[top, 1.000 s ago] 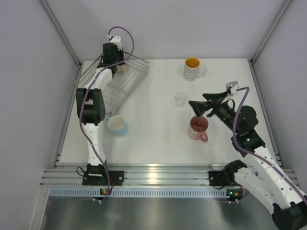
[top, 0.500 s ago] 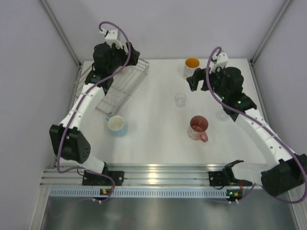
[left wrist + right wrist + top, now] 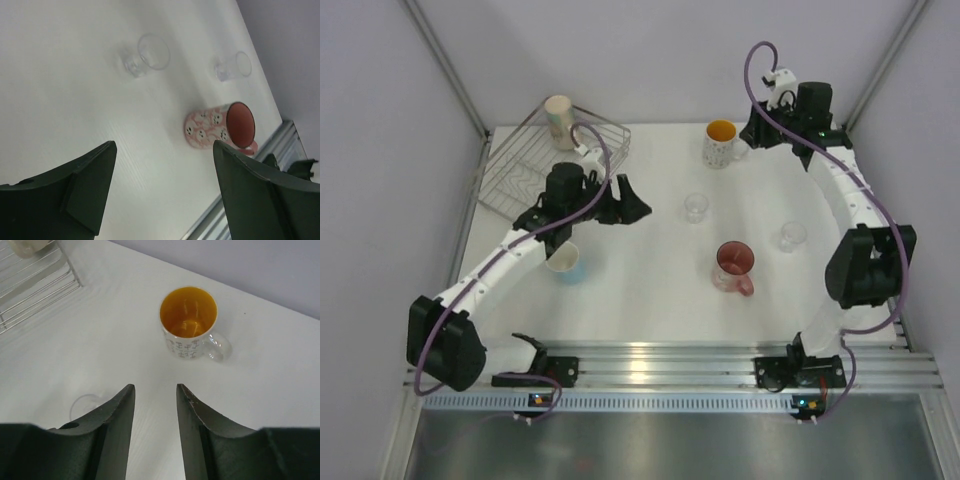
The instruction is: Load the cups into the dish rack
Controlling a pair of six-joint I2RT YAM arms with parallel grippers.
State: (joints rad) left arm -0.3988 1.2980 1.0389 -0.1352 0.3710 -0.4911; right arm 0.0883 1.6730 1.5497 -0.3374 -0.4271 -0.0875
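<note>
The dish rack point(image 3: 535, 175) sits at the back left, with the cream mug point(image 3: 558, 118) upright in its far corner. My left gripper point(image 3: 625, 212) hovers open and empty just right of the rack; in its wrist view the left gripper point(image 3: 165, 145) faces the pink-red mug point(image 3: 220, 127) and two clear glasses point(image 3: 147, 55) point(image 3: 234, 66). My arm partly covers the light blue cup point(image 3: 565, 264). Above the table at the back right, my right gripper point(image 3: 156, 387) has its jaws narrowly apart with nothing between them. The dotted mug point(image 3: 189, 322) stands just ahead of it.
On the table, the pink-red mug point(image 3: 734, 266) stands right of centre and the glasses point(image 3: 696, 207) point(image 3: 792, 236) stand apart. Grey walls close in the left, back and right. An aluminium rail point(image 3: 650, 362) runs along the near edge.
My left gripper opened, left the cream mug in the rack and swung out toward the table's middle. My right arm moved from the pink-red mug to the far right corner; its jaws narrowed.
</note>
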